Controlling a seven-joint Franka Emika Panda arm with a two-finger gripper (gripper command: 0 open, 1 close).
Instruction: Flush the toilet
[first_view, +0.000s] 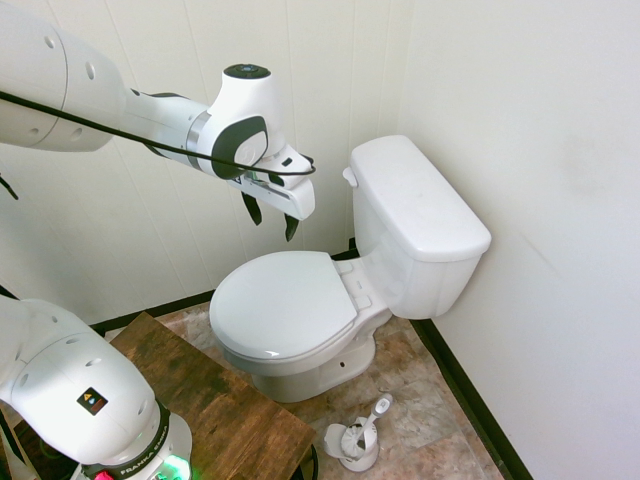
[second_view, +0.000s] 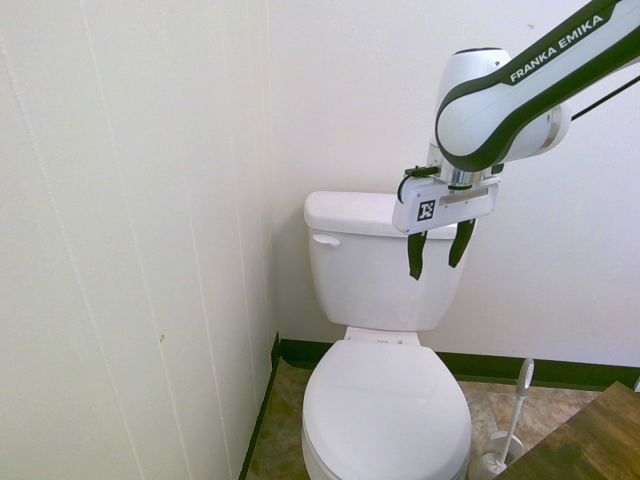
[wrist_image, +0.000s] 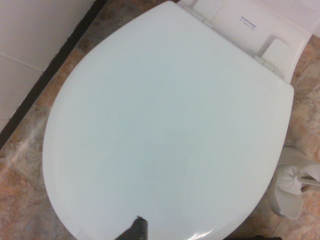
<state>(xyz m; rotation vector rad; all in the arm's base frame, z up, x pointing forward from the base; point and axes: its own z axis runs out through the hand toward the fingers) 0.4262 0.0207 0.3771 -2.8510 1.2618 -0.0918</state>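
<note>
The white toilet (first_view: 300, 310) stands against the wall with its oval seat lid (second_view: 385, 415) down; the lid (wrist_image: 165, 125) fills the wrist view. A boxy tank (first_view: 415, 215) rises behind the seat, and a small white flush lever (second_view: 325, 240) sits on the tank's front, at its upper corner nearest the side wall. The same lever (first_view: 349, 177) shows on the tank's near corner in the first exterior view. My gripper (second_view: 434, 254) hangs in the air above the seat lid, fingers pointing down and open, holding nothing. It is apart from the lever, off to the side and slightly lower.
A white toilet-brush holder (first_view: 352, 444) with a brush stands on the tiled floor beside the bowl. A brown wooden board (first_view: 215, 400) lies near the arm's base. A paneled wall closes in on the toilet's side and a plain one behind the tank.
</note>
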